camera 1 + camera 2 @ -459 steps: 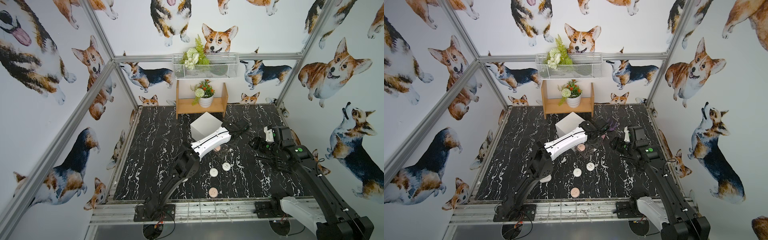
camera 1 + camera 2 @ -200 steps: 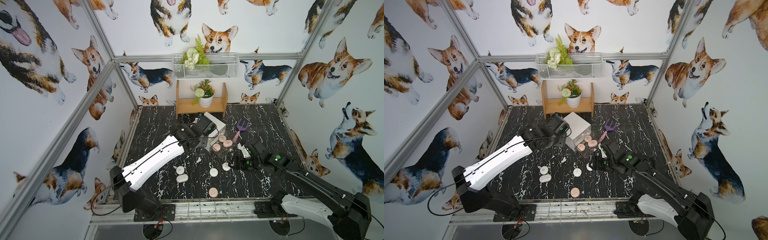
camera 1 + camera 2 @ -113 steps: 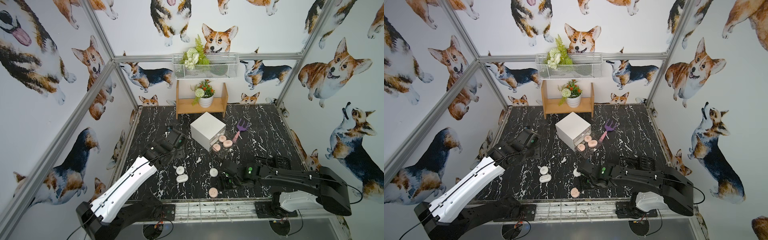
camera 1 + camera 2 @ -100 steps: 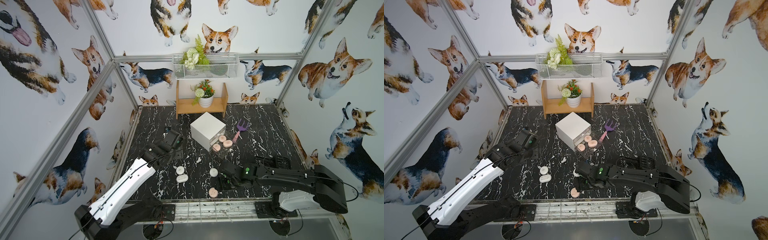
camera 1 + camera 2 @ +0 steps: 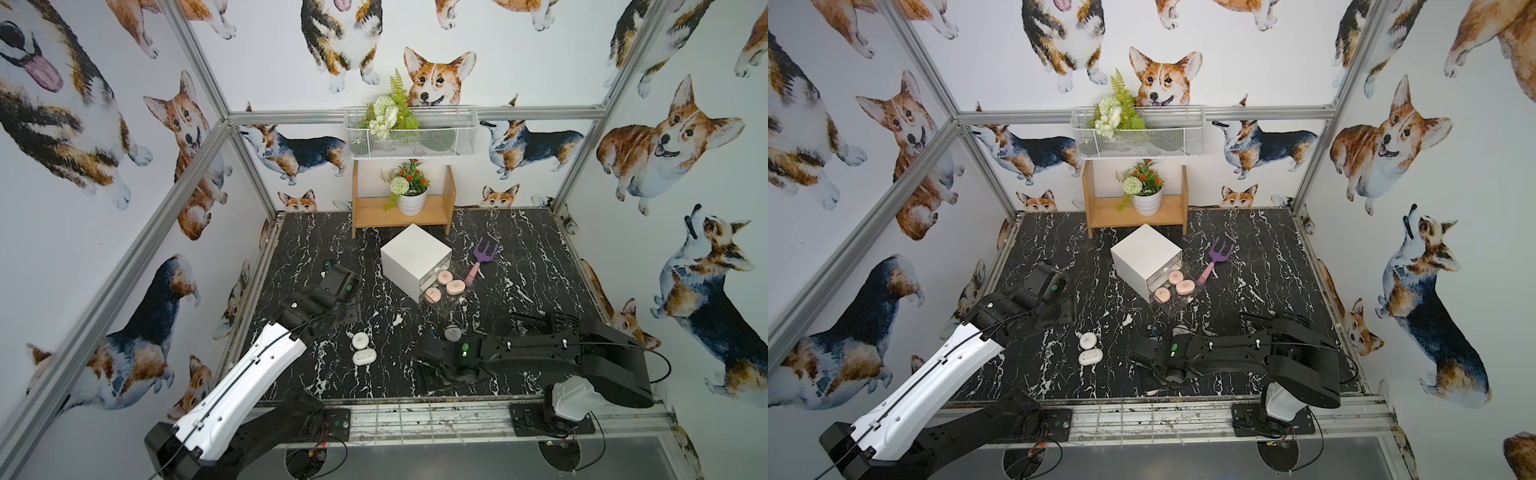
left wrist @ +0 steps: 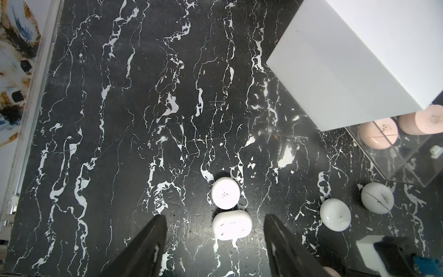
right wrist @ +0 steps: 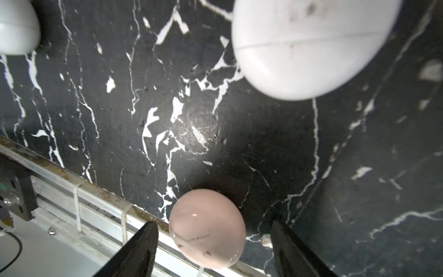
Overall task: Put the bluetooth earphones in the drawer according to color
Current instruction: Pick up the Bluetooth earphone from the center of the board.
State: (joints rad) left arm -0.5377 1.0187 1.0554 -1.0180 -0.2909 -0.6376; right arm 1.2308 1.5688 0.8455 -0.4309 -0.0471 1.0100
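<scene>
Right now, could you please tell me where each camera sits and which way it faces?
Both top views: high in front, looking down on the table; left arm, right arm show.
Left wrist: above the table, facing down at white cases; left gripper shows.
Right wrist: low, facing a pink case; right gripper shows.
Shared: top and left wrist views show those white cases.

Both top views look steeply down from high at the front, taking in the whole table (image 5: 519, 257). The left wrist view faces down from farther up, sharing two white cases (image 6: 225, 193) with them. The right wrist view sits very close above the table's front edge, with a pink case (image 7: 207, 227) at lower centre of the frame.
</scene>
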